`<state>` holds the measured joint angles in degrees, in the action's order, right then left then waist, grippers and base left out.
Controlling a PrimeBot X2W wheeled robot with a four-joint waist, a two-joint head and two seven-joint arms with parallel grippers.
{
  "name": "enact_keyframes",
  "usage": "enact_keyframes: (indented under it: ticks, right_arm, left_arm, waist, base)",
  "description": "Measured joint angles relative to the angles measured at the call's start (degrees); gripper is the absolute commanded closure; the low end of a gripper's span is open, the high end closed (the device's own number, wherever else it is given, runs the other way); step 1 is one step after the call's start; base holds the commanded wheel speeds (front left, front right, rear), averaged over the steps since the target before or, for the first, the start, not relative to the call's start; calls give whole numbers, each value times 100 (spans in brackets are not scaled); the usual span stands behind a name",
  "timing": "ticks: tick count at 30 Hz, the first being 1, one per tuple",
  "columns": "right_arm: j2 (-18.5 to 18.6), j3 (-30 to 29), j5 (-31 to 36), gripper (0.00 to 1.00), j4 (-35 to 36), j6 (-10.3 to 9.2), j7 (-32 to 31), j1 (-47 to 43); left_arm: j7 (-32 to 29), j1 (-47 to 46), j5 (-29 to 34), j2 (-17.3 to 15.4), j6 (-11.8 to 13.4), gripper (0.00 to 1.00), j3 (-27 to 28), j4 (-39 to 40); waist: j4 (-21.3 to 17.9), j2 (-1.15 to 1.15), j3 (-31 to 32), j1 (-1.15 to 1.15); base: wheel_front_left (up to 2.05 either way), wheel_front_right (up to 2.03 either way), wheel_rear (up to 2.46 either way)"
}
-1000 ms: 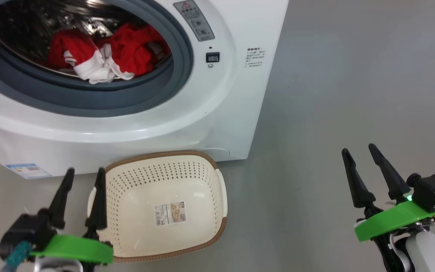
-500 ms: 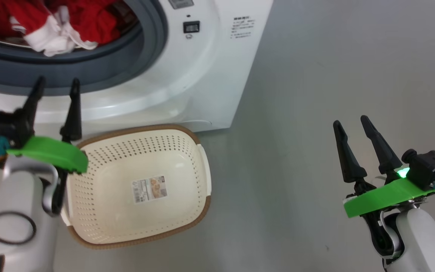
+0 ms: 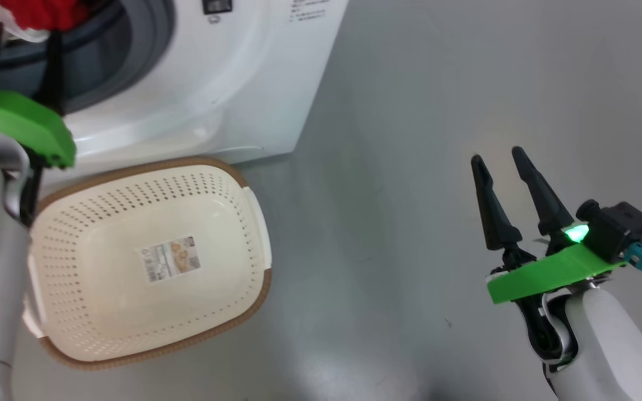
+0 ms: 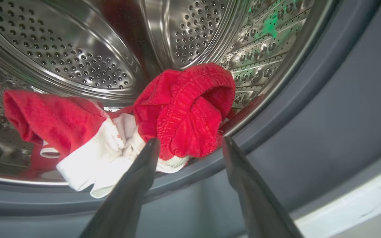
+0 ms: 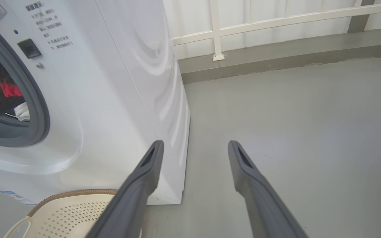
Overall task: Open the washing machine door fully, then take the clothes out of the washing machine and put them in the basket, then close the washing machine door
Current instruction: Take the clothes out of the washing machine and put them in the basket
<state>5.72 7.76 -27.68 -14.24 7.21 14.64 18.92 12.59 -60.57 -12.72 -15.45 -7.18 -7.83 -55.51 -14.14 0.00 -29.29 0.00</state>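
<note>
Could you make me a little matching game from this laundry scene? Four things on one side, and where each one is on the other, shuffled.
Things:
1. clothes
2. basket
3. left gripper
4. right gripper

Places:
A. open, over bare floor beside the washing machine
B. lying inside the steel drum
C. on the floor in front of the washing machine, holding nothing but a sticker
D. open, at the mouth of the steel drum

Pairs: 1-B, 2-C, 3-D, 4-A
</note>
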Motion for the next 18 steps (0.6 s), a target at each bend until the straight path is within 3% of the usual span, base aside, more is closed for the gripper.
enact_keyframes:
  ticks: [18]
  right_arm:
    - [-170,218,-57,0,53,0,0,167]
  left_arm:
    - [-132,-1360,153,-466,10,0,-495,-1412]
  waist:
    - [-530,0,-518,0]
  base:
    - [0,0,0]
